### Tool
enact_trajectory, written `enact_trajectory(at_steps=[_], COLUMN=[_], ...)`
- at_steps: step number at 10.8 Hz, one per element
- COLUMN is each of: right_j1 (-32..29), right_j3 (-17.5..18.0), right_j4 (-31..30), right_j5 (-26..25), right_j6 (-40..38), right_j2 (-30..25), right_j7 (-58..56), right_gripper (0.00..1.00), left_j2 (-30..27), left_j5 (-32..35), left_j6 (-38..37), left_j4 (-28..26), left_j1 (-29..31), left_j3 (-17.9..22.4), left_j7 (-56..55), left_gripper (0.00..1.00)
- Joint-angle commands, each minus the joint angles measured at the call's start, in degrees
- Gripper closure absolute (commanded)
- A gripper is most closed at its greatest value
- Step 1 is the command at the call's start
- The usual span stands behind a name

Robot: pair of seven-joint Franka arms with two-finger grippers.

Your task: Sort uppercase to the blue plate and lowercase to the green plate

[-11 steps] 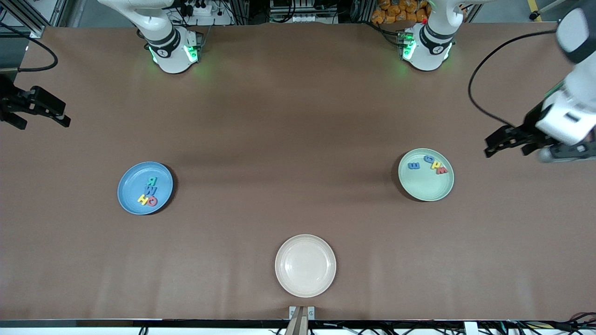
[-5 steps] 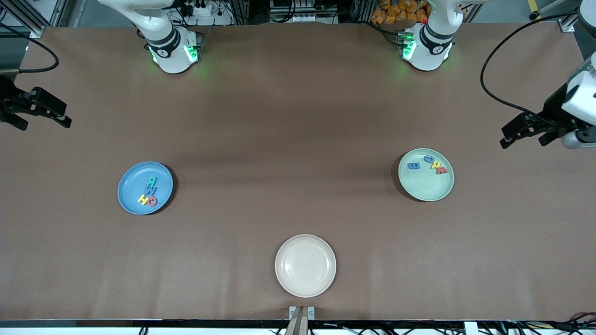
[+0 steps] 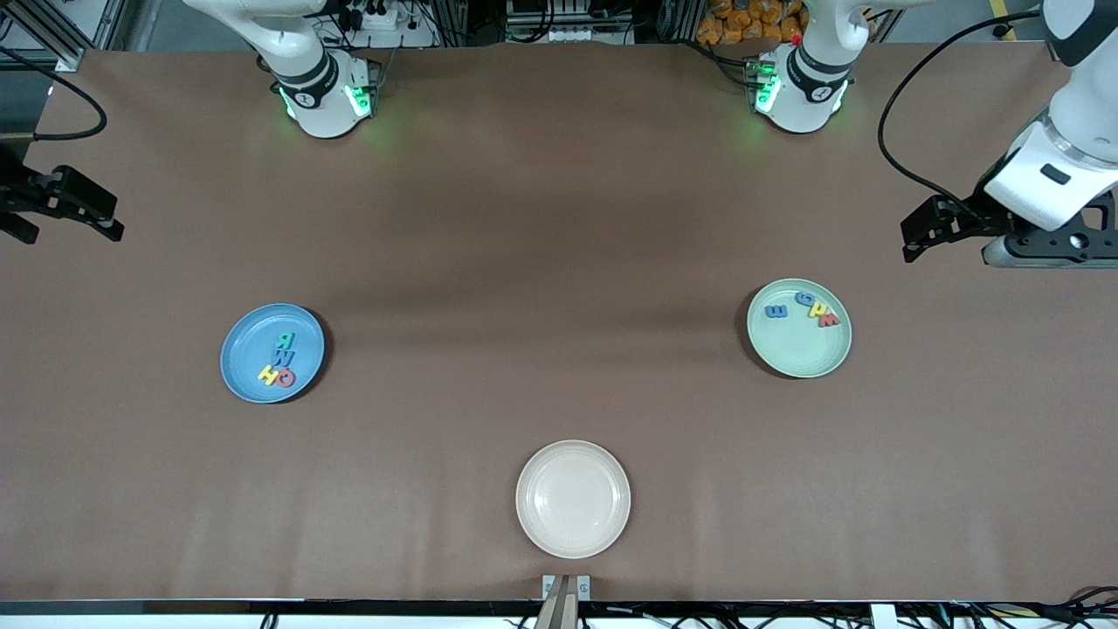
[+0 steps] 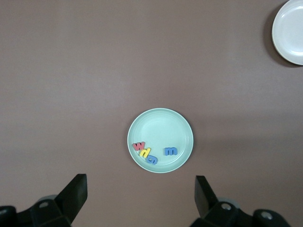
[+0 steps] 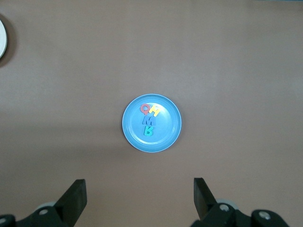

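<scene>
Resting on the brown bench in the front view, the round shallow blue plate holds four foam capitals: teal R, blue W, yellow H, red ring-shaped Q. The pale mint-green plate holds a blue m-shaped piece, blue g, small yellow h and dark red m. A cream-white plate lies nearest the camera.

Left wrist view: left claw wide open, empty, above the green plate.

Right wrist view: right claw wide open, empty, above the blue plate.
</scene>
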Motion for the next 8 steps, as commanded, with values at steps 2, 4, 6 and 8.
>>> enact_trajectory(at_steps=[2, 4, 6, 8], right_j1=[-0.3, -0.2, -0.2, -0.4], right_j3=[0.8, 0.8, 0.8, 0.8], right_j4=[-0.1, -0.1, -0.1, -0.1], right_j5=[-0.8, -0.7, -0.7, -0.7], right_j6=[0.0, 0.0, -0.4, -0.6], right_j2=[0.0, 0.0, 0.0, -0.2], right_j7=[0.0, 0.0, -0.1, -0.6], right_gripper=[0.00, 0.00, 0.00, 0.00], left_j2=[1.7, 1.7, 1.7, 1.7], left_j5=[0.6, 0.6, 0.6, 0.5], left_j6=[-1.8, -1.8, -1.8, -1.8], left_j4=[2.9, 2.9, 2.9, 2.8], left_j1=[0.1, 0.2, 0.4, 0.5], left_j3=[0.1, 0.1, 0.1, 0.1], left_j7=[1.3, 1.3, 1.3, 1.3], left_gripper=[0.00, 0.00, 0.00, 0.00])
